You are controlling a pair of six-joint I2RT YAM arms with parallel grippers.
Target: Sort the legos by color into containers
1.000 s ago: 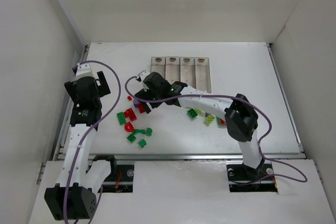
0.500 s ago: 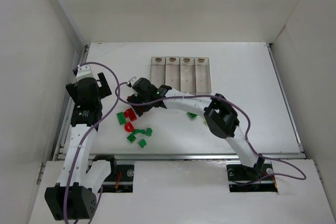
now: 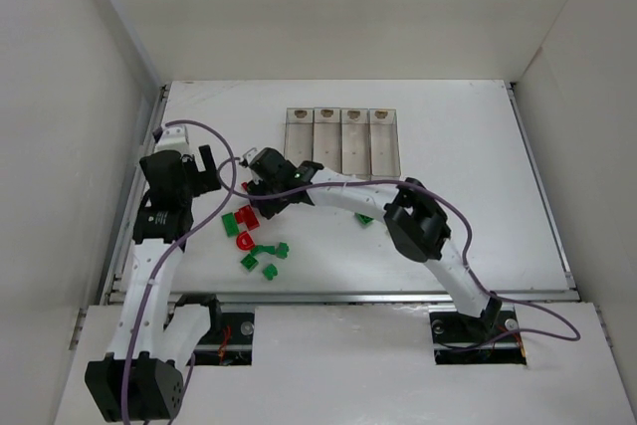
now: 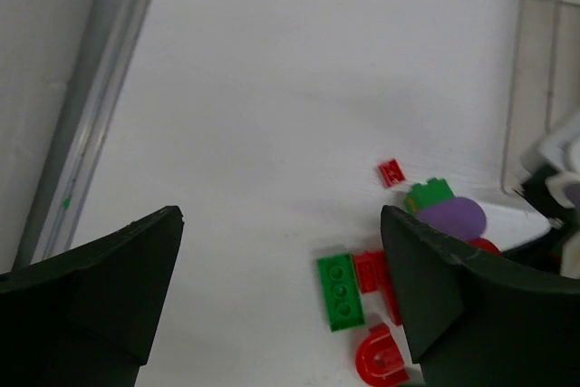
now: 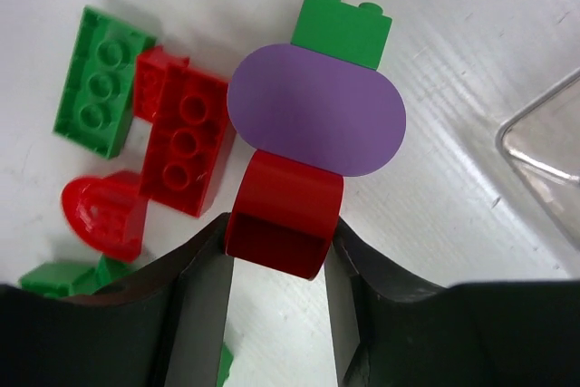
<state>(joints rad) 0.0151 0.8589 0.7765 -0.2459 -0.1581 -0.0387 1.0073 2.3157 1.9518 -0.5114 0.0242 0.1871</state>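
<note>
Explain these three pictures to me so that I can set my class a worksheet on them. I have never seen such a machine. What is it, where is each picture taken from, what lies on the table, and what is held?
These are two robot arms bolted to the near edge of a white table. Each ends in a two-finger gripper. The wide picture looks down from above and behind the arms. The other two pictures come from a camera on each wrist. On the table lie small toy bricks in red, green and purple, near a row of four clear containers. The left gripper is open above bare table and holds nothing. The right gripper has its fingers against both sides of a red curved brick, which lies right next to a purple oval piece.
</note>
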